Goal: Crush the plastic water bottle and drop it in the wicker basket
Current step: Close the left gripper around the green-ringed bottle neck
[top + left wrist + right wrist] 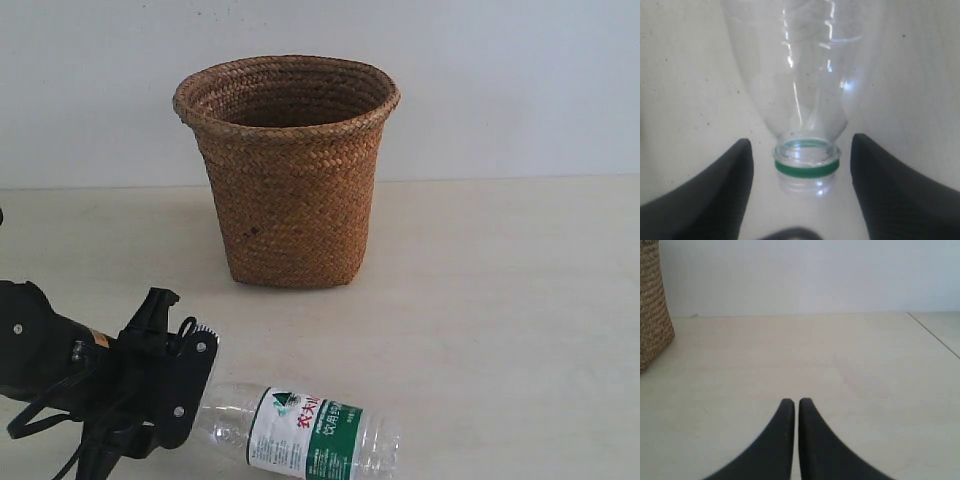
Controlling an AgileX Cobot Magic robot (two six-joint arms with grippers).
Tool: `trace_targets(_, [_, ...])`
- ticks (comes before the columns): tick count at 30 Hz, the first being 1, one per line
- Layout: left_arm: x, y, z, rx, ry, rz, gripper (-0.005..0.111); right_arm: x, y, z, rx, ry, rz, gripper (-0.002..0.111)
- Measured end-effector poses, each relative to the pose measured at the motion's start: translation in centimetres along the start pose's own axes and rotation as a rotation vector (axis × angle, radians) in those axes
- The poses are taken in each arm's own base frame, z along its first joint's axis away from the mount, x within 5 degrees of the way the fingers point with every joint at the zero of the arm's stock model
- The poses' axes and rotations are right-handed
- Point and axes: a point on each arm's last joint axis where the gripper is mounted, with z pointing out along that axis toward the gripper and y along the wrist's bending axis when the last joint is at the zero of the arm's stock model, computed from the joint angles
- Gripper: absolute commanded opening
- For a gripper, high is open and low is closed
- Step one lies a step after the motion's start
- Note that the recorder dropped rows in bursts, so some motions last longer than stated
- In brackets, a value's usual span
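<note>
On a pale table point(520, 300) before a white wall point(520, 80), one wicker basket point(290, 170) stands upright. One plastic bottle point(310, 435) lies on its side near the front, its lower edge cut off by the frame. The left gripper point(801, 141) has its jaws spread either side of the bottle's neck, not touching it. The right gripper point(796, 401) is clenched on nothing.

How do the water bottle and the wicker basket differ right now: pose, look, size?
Pose: the plastic water bottle lies on its side; the wicker basket stands upright.
Look: the bottle is clear with a white-and-green label; the basket is opaque brown weave.
Size: the basket is clearly wider and bulkier than the bottle.
Shared: both rest on the pale table, apart from each other.
</note>
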Motion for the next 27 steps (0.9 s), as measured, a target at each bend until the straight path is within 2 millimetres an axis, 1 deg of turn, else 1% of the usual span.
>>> trace_targets(8, [-0.06,0.01,0.0,-0.002,0.0,0.002,0.05,0.0,-0.01,0.0,0.001,0.0,-0.004,0.001])
trace_targets(14, [-0.07,-0.05,0.0,0.004,-0.002,0.004,0.043,-0.02,-0.01,0.0,0.001,-0.003,-0.004,0.001])
trace_targets(20, [-0.1,-0.19,0.0,0.019,-0.005,0.004,0.042,-0.02,-0.01,0.0,0.001,-0.003,-0.004,0.001])
trace_targets(23, [-0.13,-0.36,0.01,0.038,-0.009,0.002,0.034,-0.02,-0.01,0.0,0.001,-0.003,-0.004,0.001])
trace_targets(27, [-0.13,-0.42,0.07,0.044,-0.009,-0.024,0.013,-0.02,-0.01,0.0,0.001,-0.003,-0.004,0.001])
